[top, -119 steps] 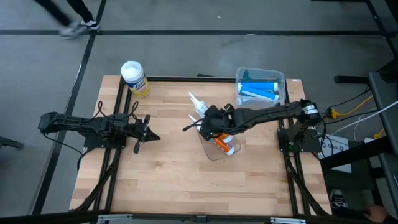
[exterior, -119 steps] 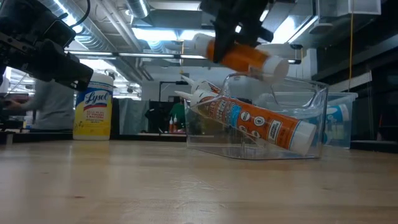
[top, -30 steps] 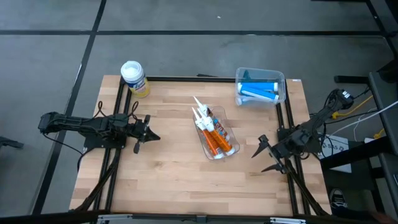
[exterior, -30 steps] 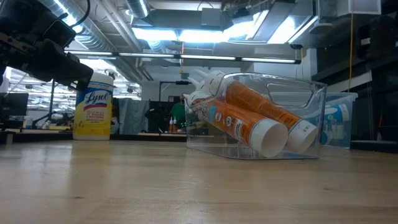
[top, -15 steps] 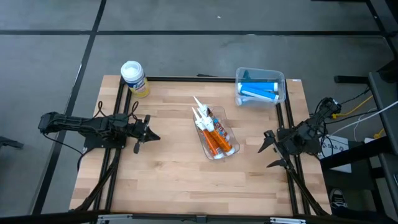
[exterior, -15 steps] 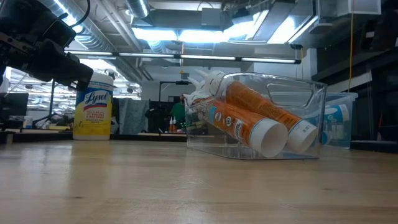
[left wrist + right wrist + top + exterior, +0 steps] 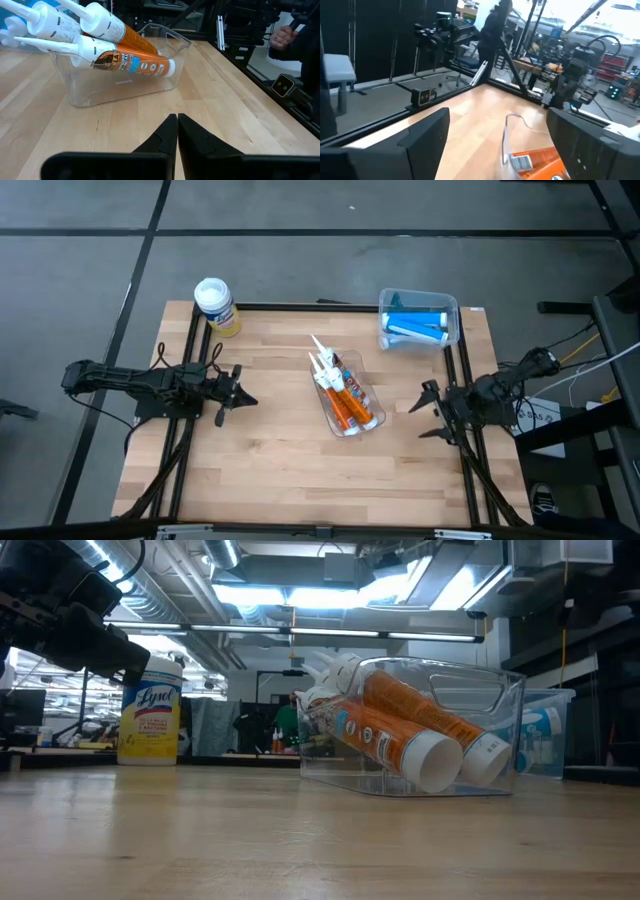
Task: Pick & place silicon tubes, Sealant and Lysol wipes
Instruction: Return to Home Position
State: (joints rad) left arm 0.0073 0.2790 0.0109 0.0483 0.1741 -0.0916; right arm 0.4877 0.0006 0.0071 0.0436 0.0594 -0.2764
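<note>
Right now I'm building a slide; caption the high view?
Shut left gripper and open right gripper flank a clear bin of orange tubes; wipes canister at one corner.

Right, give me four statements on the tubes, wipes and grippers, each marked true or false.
1. The orange tubes lie in the clear bin. True.
2. The wipes lie on their side. False: the canister stands upright.
3. The left gripper is shut. True.
4. The right gripper holds a tube. False: it is open and empty, off to the right of the clear bin.
</note>
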